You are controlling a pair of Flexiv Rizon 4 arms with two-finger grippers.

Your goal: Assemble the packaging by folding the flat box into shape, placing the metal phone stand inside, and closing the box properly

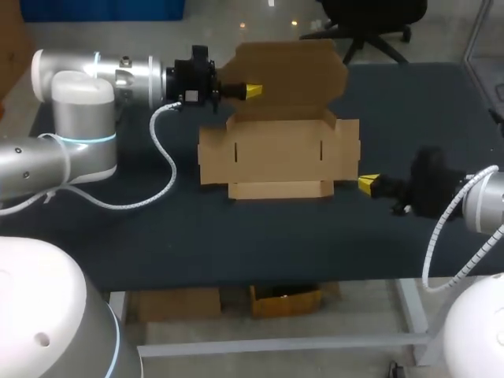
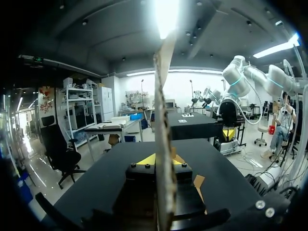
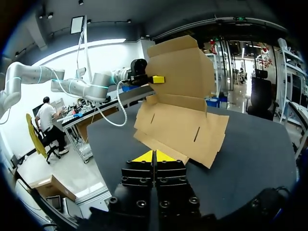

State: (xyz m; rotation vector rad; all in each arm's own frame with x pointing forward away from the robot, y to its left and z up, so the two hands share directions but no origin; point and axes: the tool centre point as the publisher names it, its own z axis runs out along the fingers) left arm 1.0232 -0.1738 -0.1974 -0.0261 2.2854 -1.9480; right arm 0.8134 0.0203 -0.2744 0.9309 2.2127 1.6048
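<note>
A brown cardboard box (image 1: 279, 150) hangs partly folded over the middle of the black table, its side flaps spread flat. Its lid (image 1: 291, 71) stands raised at the back. My left gripper (image 1: 253, 91) comes in from the left and is shut on the lid's left part. In the left wrist view the lid's edge (image 2: 163, 96) runs up between the yellow fingertips of that gripper (image 2: 161, 160). My right gripper (image 1: 367, 183) is shut on nothing, just off the box's front right corner. From the right wrist, that gripper (image 3: 154, 156) points at the box (image 3: 185, 127). No phone stand is in view.
The black table top (image 1: 236, 236) stretches in front of the box to its front edge. My left arm's white cable (image 1: 161, 169) loops over the table to the left of the box.
</note>
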